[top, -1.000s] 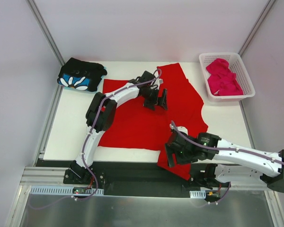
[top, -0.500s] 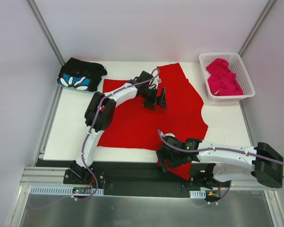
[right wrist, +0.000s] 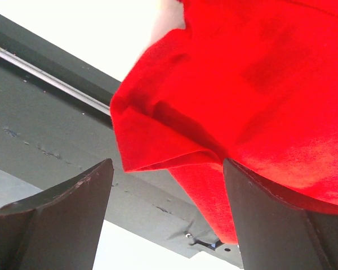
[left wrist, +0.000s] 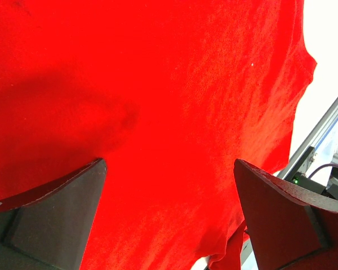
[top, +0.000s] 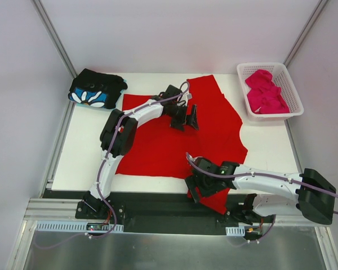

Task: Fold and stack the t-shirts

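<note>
Table (top: 84, 152): red t-shirt (top: 163, 149), black t-shirt (top: 96, 90), pink t-shirt (top: 265, 93), one each.

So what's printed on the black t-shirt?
Blue-and-white flowers on the black cloth t-shirt, best in top external view.

Both arms extended, left pincer (top: 187, 118) and right pincer (top: 194, 188) gaping wide

The top camera is looking down from 6 o'clock over the whole desk (top: 90, 152). Both wrist cameras are facing the red t-shirt (top: 174, 146) closely, sharing it with that view.
</note>
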Controlling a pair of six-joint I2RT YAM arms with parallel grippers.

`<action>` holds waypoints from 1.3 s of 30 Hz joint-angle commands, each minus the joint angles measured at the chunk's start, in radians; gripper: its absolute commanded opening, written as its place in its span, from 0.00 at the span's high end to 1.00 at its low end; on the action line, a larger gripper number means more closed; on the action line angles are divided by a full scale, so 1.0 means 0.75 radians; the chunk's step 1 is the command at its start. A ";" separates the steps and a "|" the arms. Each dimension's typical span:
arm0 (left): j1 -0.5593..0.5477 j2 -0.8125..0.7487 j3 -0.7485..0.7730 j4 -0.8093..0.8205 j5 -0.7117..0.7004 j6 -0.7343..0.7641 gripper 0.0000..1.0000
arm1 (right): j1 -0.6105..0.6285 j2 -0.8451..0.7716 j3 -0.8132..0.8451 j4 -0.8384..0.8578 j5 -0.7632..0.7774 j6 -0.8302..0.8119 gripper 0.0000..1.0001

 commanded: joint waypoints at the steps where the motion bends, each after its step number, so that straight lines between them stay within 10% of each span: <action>1: 0.011 -0.020 -0.048 -0.063 -0.085 0.022 0.01 | -0.036 -0.009 0.002 -0.058 0.009 -0.066 0.18; 25: 0.025 -0.057 -0.073 -0.061 -0.101 0.026 0.01 | -0.108 0.045 -0.049 -0.002 -0.277 -0.025 0.18; 39: 0.029 -0.046 -0.065 -0.059 -0.103 0.014 0.01 | 0.125 -0.047 0.221 -0.157 -0.531 0.216 0.16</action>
